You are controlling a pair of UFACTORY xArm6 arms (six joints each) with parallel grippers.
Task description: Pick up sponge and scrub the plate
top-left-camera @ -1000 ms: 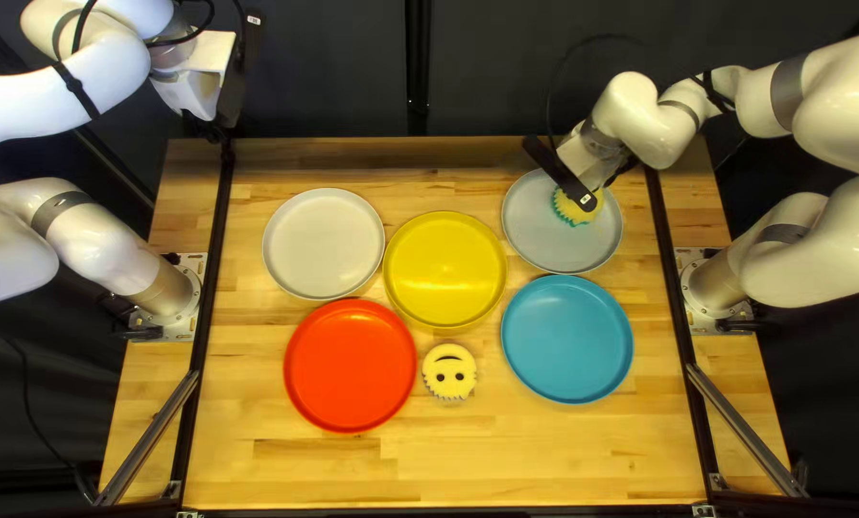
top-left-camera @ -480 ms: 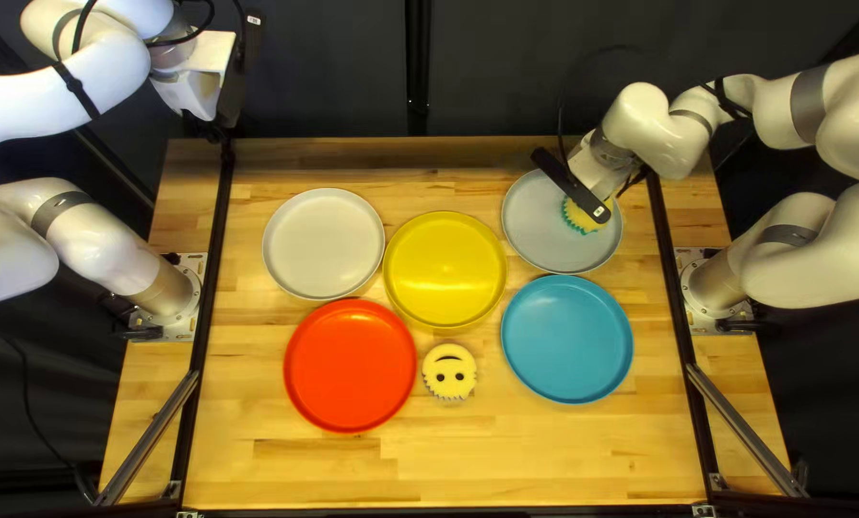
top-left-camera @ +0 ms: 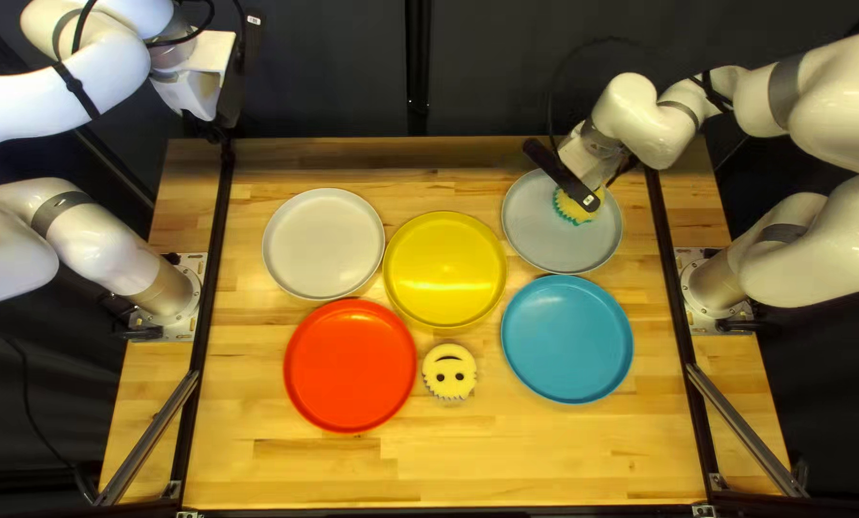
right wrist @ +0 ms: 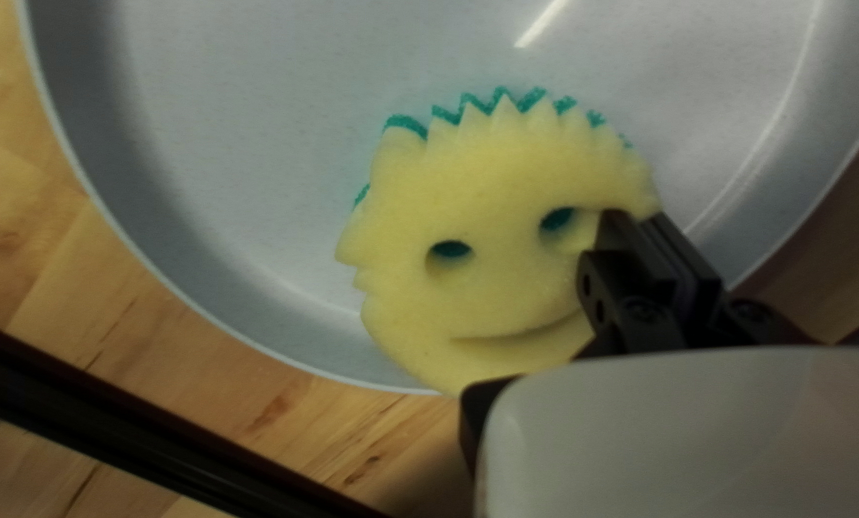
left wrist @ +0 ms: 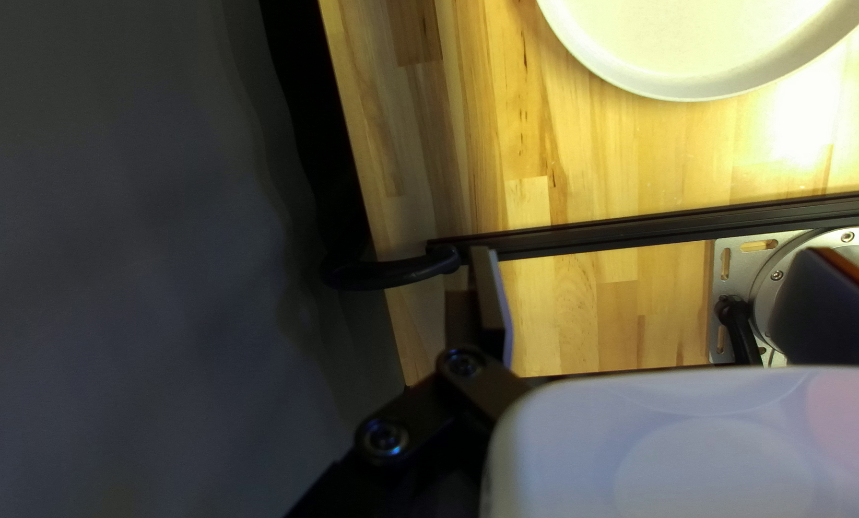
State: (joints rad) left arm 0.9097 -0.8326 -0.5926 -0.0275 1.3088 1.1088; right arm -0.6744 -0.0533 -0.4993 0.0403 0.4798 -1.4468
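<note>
Wood-block table (top-left-camera: pixel 544 465), black rails (top-left-camera: pixel 218 240) down the left and right sides, dark curtain (top-left-camera: pixel 333 67) behind the far edge. Silver bars (top-left-camera: pixel 151 436) slant off the near corners; thin cable (top-left-camera: pixel 24 384) hangs at far left of the top left view.

Five round plates out. Off-white plate (top-left-camera: pixel 324 243) far left, yellow plate (top-left-camera: pixel 446 269) in the middle with a glare streak, red plate (top-left-camera: pixel 350 364) nearer, blue plate (top-left-camera: pixel 567 341) to the right, grey plate (top-left-camera: pixel 549 251) behind the blue one. Off-white, yellow and red sit very close; can't tell if they touch. Second sponge (top-left-camera: pixel 449 372), yellow smiley, lies face up on bare wood between red and blue, face upside down in the top left view.

Right gripper (top-left-camera: pixel 575 185) is over the grey plate, jaws pinching the sponge (top-left-camera: pixel 567 208) by its edge. Sponge is inside that plate, yellow face up, teal layer beneath; right wrist view shows eye holes, mouth slit, toothed edge. Full contact with the plate: can't tell. Rail and wood grain run past the plate there too.

Left gripper (top-left-camera: pixel 232 96) is up at the far left corner, jaws spread, nothing held. Left wrist view: wood, black rail, part of the off-white plate under bright glare, metal base plate (left wrist: pixel 731 254), grey-dark curtain alongside.
</note>
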